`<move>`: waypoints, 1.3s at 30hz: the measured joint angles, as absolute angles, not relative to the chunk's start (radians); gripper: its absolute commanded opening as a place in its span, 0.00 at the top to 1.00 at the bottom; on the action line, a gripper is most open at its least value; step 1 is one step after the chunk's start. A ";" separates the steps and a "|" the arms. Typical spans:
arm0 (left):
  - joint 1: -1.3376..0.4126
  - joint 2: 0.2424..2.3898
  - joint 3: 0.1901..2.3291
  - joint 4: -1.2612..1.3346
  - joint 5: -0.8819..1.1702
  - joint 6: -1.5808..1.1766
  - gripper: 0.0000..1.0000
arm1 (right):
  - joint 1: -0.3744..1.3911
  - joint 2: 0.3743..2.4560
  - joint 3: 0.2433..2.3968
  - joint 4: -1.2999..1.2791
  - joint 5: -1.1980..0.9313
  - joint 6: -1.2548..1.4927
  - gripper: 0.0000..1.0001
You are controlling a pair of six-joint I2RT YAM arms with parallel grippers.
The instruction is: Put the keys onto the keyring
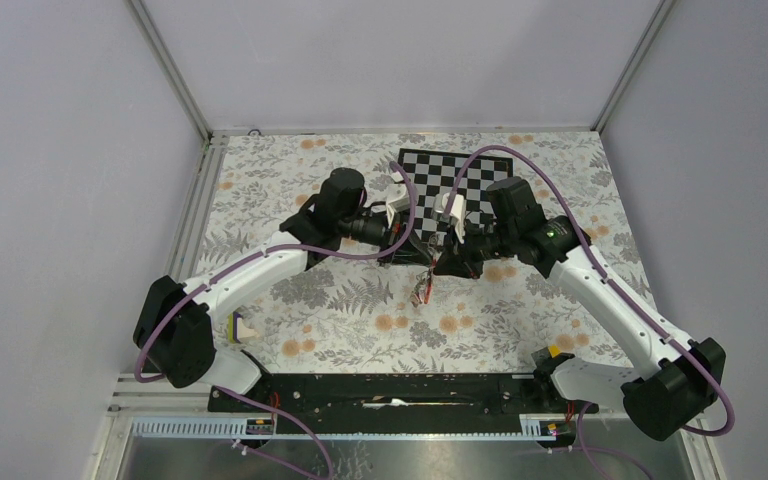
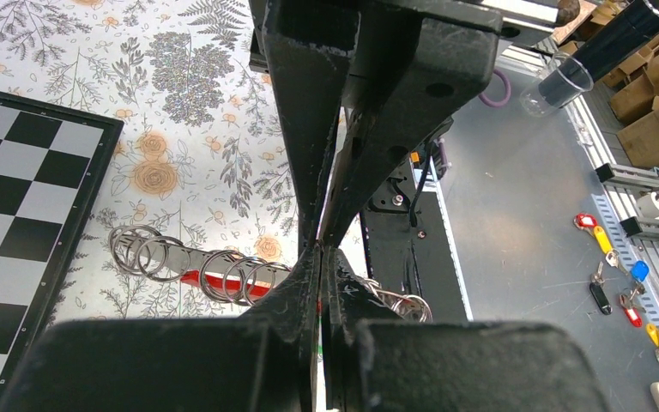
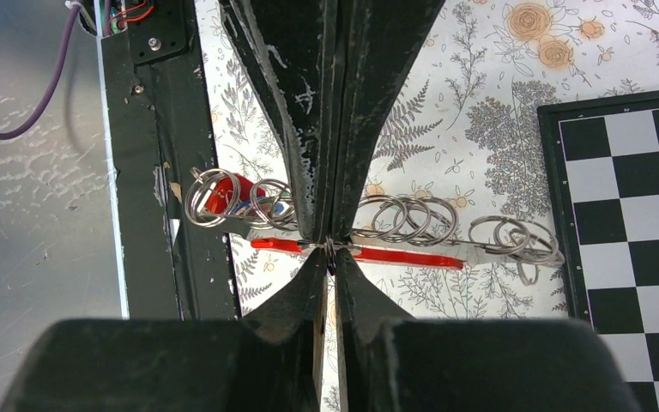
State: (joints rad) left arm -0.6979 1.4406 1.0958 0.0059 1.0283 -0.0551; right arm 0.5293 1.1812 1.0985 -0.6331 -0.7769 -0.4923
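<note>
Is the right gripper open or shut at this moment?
Shut. The right gripper closes tightly on a thin metal ring of the ring chain; no gap shows.

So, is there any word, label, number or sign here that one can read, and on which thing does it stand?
None can be read.
Checkerboard: only squares, no writing.
Key tags far off: too small to read.
Red tag by the rings: no print visible.

Readable text: none in any view.
Checkerboard (image 1: 426, 174): plain squares, no lettering.
Red key tag (image 3: 399, 256): no legible print.
</note>
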 measured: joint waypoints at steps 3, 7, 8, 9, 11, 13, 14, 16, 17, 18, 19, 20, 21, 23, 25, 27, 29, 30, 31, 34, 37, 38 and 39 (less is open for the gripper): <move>-0.695 1.441 1.095 0.012 1.033 -0.070 1.00 | 0.529 1.182 1.096 -0.623 -0.783 -0.488 0.88; -0.690 1.441 1.095 0.025 1.042 -0.093 1.00 | 0.527 1.183 1.093 -0.610 -0.796 -0.482 0.86; -0.688 1.441 1.095 0.027 1.044 -0.099 1.00 | 0.527 1.183 1.090 -0.604 -0.798 -0.482 0.85; -0.687 1.441 1.093 0.034 1.044 -0.106 1.00 | 0.527 1.183 1.087 -0.597 -0.802 -0.481 0.83; -0.685 1.441 1.089 0.047 1.045 -0.116 1.00 | 0.527 1.183 1.081 -0.585 -0.805 -0.479 0.80; -0.681 1.441 1.087 0.068 1.046 -0.127 1.00 | 0.527 1.183 1.075 -0.584 -0.805 -0.476 0.76; -0.680 1.441 1.087 0.081 1.047 -0.131 1.00 | 0.527 1.183 1.072 -0.584 -0.805 -0.474 0.75; -0.677 1.441 1.087 0.096 1.048 -0.136 1.00 | 0.527 1.183 1.068 -0.586 -0.805 -0.474 0.71; -0.676 1.441 1.086 0.103 1.048 -0.137 1.00 | 0.527 1.183 1.068 -0.585 -0.804 -0.473 0.69; -0.675 1.441 1.086 0.107 1.048 -0.138 1.00 | 0.527 1.183 1.068 -0.585 -0.804 -0.473 0.68; -0.673 1.441 1.086 0.111 1.048 -0.140 1.00 | 0.527 1.181 1.068 -0.585 -0.804 -0.474 0.68; -0.672 1.441 1.085 0.115 1.048 -0.140 1.00 | 0.525 1.179 1.068 -0.585 -0.802 -0.474 0.67; -0.670 1.441 1.085 0.119 1.048 -0.140 1.00 | 0.523 1.176 1.068 -0.585 -0.802 -0.474 0.67; -0.669 1.439 1.080 0.129 1.048 -0.140 1.00 | 0.520 1.167 1.068 -0.585 -0.801 -0.474 0.66; -0.668 1.437 1.070 0.130 1.049 -0.140 1.00 | 0.513 1.151 1.068 -0.585 -0.801 -0.475 0.65; -0.667 1.436 1.063 0.129 1.051 -0.140 1.00 | 0.506 1.136 1.069 -0.585 -0.796 -0.475 0.65; -0.667 1.435 1.058 0.129 1.051 -0.140 1.00 | 0.501 1.124 1.074 -0.587 -0.793 -0.478 0.64; -0.667 1.435 1.057 0.128 1.052 -0.141 1.00 | 0.501 1.121 1.079 -0.589 -0.791 -0.479 0.64; -0.667 1.435 1.056 0.130 1.052 -0.140 1.00 | 0.501 1.119 1.084 -0.589 -0.788 -0.481 0.64; -0.667 1.435 1.054 0.130 1.052 -0.140 1.00 | 0.501 1.119 1.093 -0.589 -0.787 -0.484 0.63; -0.667 1.435 1.053 0.129 1.053 -0.141 1.00 | 0.501 1.121 1.096 -0.589 -0.788 -0.486 0.63; -0.667 1.435 1.053 0.130 1.053 -0.141 1.00 | 0.501 1.124 1.096 -0.589 -0.788 -0.486 0.63; -0.667 1.435 1.053 0.130 1.055 -0.141 1.00 | 0.501 1.127 1.096 -0.588 -0.788 -0.486 0.63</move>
